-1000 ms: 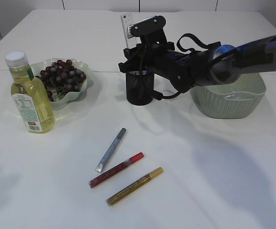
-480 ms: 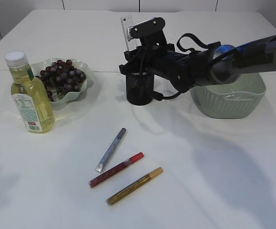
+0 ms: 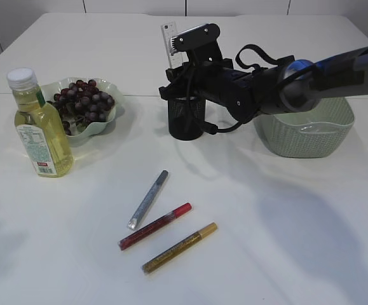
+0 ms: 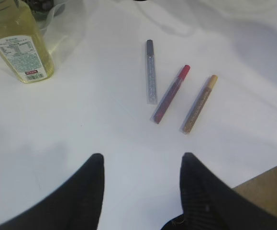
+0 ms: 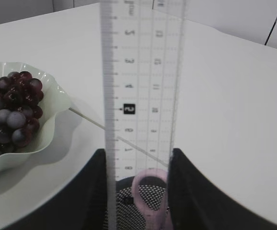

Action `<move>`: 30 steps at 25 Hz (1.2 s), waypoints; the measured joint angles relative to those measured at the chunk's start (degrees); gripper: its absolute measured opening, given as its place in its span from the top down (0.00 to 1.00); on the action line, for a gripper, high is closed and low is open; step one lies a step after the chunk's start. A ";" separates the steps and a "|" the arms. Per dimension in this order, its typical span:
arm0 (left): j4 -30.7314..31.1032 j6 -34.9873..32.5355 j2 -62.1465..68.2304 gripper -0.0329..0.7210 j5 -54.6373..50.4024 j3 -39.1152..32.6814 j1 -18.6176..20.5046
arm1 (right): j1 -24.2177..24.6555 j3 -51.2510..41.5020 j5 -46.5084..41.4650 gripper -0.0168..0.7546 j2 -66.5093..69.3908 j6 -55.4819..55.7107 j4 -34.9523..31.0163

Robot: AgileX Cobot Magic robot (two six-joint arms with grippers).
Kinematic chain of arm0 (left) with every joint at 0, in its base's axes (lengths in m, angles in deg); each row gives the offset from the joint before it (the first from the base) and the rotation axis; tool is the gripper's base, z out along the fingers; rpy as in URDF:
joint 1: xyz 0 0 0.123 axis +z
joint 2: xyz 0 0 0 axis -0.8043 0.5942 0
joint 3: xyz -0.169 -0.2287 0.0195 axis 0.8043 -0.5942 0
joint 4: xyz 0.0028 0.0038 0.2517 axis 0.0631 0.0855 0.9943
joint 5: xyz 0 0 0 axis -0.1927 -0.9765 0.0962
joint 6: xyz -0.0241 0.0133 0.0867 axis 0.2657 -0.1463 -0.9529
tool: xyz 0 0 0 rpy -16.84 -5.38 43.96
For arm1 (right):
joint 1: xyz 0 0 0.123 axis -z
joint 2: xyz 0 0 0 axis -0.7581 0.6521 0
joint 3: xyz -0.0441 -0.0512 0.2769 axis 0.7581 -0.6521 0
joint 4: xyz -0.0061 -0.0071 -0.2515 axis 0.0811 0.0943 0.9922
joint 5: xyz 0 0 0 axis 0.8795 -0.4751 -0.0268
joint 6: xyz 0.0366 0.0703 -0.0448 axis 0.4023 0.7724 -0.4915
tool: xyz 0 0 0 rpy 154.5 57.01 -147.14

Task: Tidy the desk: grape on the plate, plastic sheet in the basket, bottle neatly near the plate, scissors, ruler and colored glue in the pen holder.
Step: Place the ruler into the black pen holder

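Note:
My right gripper (image 3: 178, 71) is shut on the clear ruler (image 3: 169, 39) and holds it upright over the black mesh pen holder (image 3: 185, 117). In the right wrist view the ruler (image 5: 140, 86) stands between both fingers, with the pink scissors handle (image 5: 150, 191) in the pen holder (image 5: 133, 206) below. Three colored glue pens lie on the table: silver (image 3: 148, 199), red (image 3: 155, 226) and gold (image 3: 179, 248). My left gripper (image 4: 140, 155) hangs open above bare table, near the silver (image 4: 150, 72), red (image 4: 171, 93) and gold (image 4: 199, 103) glue pens. The grapes (image 3: 82, 98) lie on the plate (image 3: 112, 86), with the bottle (image 3: 40, 127) beside it.
The green basket (image 3: 304, 143) stands right of the pen holder, under my right arm, and something clear, perhaps the plastic sheet, shows faintly inside it. The bottle (image 4: 18, 43) is at the far left of the left wrist view.
The ruler has sunk slightly toward the pen holder in my right gripper. The left gripper and the glue pens have not moved.

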 joint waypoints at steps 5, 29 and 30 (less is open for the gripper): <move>0.00 0.00 0.00 0.45 0.00 0.00 0.00 | 0.00 0.00 -0.19 0.59 0.00 -0.11 -2.58; -0.57 0.00 0.00 0.45 0.00 0.00 0.00 | 0.00 0.00 -6.66 0.47 -1.01 -0.11 -3.72; -0.57 0.00 0.00 0.45 0.00 0.00 0.00 | 0.00 0.00 -7.09 0.47 -1.01 -0.11 -3.72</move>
